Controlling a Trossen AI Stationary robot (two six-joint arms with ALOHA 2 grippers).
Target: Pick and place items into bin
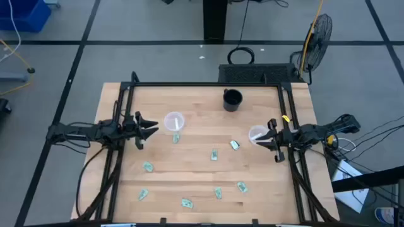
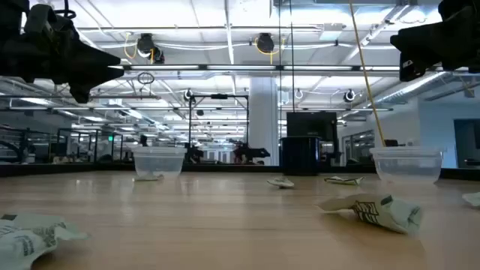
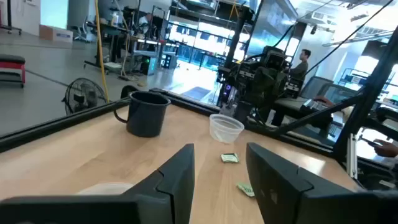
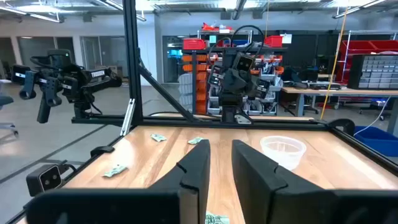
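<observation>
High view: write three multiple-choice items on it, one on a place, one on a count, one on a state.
1. Where is the dark mug?
A. In a gripper
B. Inside a clear cup
C. On the table, near its edge at the picture's top

2. How many clear cups stand on the table?
A. One
B. Two
C. Four

3. How is the left gripper?
A. Open, holding nothing
B. Shut on the mug
C. Shut on a cup

Key: 1 C, since the mug stands alone by the top edge; 2 B, with one cup before each gripper; 3 A, as its fingers are spread with nothing between them.
</observation>
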